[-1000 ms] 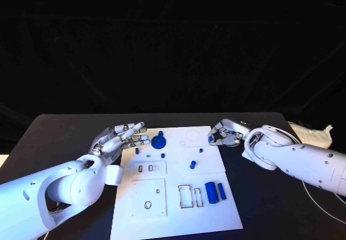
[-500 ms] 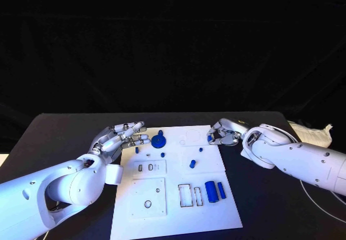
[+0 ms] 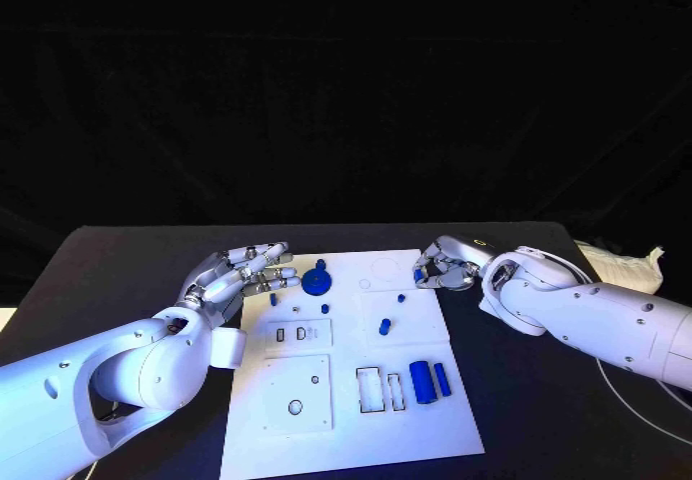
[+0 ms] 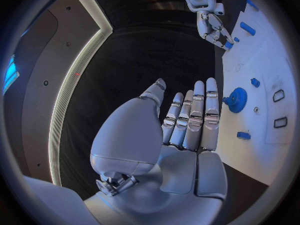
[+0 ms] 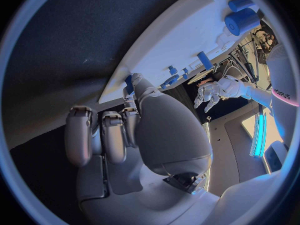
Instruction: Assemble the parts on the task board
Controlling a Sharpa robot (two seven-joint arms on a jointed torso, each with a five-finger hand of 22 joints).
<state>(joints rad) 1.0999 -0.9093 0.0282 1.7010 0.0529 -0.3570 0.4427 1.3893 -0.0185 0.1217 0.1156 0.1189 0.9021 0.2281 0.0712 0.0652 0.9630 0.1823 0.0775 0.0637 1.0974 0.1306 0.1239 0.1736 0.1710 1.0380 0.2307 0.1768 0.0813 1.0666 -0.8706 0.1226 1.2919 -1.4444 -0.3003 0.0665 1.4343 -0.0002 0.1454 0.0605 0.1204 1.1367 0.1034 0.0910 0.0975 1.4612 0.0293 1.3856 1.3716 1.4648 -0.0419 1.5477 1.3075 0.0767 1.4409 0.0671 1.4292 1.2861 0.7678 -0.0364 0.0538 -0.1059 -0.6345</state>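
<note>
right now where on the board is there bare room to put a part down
The task board is bare along its near edge, below the square plate and the two blue cylinders. Another bare patch lies on its right side, between the small blue peg and those cylinders. The far end is bare too, between the blue gear and the right hand.

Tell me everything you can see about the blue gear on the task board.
The blue gear is a round, toothed disc with a small hub at its centre, plastic-looking. It lies flat on the white task board, near its far left corner, with a smaller blue piece just beyond it. The left hand hovers beside it, fingers spread, not touching it.
</note>
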